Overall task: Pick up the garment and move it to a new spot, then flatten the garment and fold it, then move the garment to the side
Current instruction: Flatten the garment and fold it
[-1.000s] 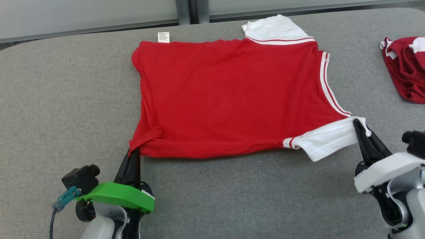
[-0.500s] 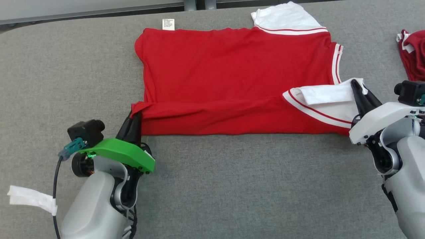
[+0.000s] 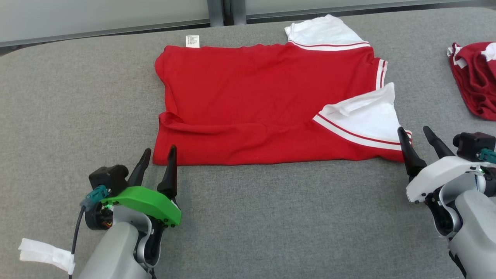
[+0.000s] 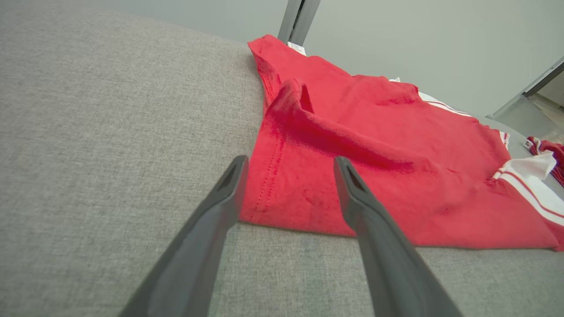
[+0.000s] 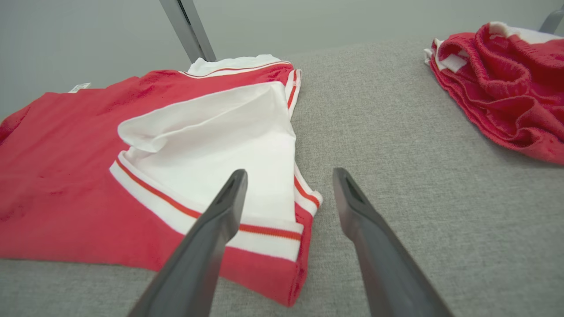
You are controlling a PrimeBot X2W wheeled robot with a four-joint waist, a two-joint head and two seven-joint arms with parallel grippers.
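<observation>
Two hands that were clamped on the garment's near edge a second ago are now released. The left hand [image 3: 160, 148] is held just short of the near left corner with its dark fingers spread and nothing between them. The right hand [image 3: 413, 129] is held equally spread at the near right corner, one finger over the hem and the other over bare table; whether the cloth is touched cannot be told.

The garment [image 3: 252, 89] is laid in the middle of the table [image 3: 271, 217]. Its near portion has been turned over onto the body since the earlier frame, so a straight folded edge is now presented at the near side. The near sleeve [image 3: 364, 116], which hung off the corner before, is now laid on top of the red body.

The table is covered in grey woven cloth, and its far corners are rounded. Pale wall panels [image 3: 97, 15] and a dark post [image 3: 223, 11] are seen behind it.

The garment is a red knit with white sleeves edged in red and white stripes. A soft ridge is raised along the folded layer at the left. The far sleeve [image 3: 321, 33] and a small white care label [image 3: 192, 41] project from the far edge. A second garment [image 3: 474, 81], red and crumpled, is left well apart at the right.
</observation>
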